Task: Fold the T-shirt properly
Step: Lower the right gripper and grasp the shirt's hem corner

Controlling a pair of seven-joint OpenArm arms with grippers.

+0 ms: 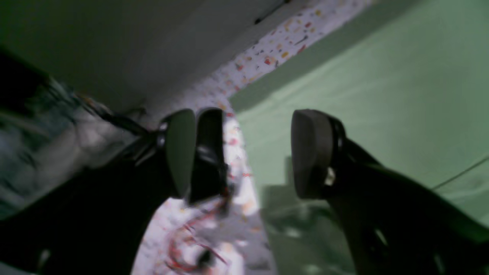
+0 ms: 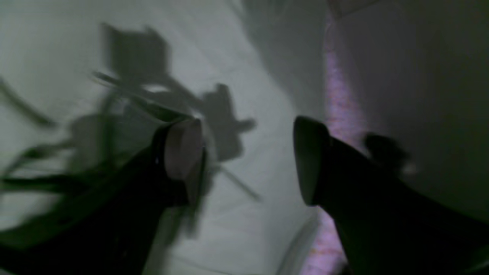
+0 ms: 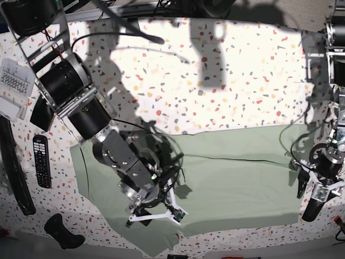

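Base view is showing us the T-shirt (image 3: 237,178) spread as a long folded band across the lower middle of the frame, on the speckled table (image 3: 232,81), with one loose flap hanging down at the lower centre, near the bottom edge. The far edge is lying fairly straight; the near edge is less tidy around that flap.

We are seeing the right gripper (image 3: 153,213) low over the cloth at lower centre-left, jaws spread wide and, in the right wrist view (image 2: 248,160), holding nothing, with pale fabric filling the frame beneath it. The left gripper (image 3: 315,194) is sitting at the right edge of the frame, just off the end of the shirt; in the left wrist view (image 1: 244,152) its jaws are standing apart and empty, with green cloth in the right half of the frame and bare table behind.

We are judging that a fold is laid and both arms are free for the next grasp. To do it well, we are advising that each gripper pinch only the top layers at an end corner, that both lift together and level, and that the loose flap be tucked in first so the edges line up. Dragging the cloth sideways is the risk, since thin fabric is likely to bunch.

Left of the shirt, a black remote control (image 3: 41,160) is lying well clear.
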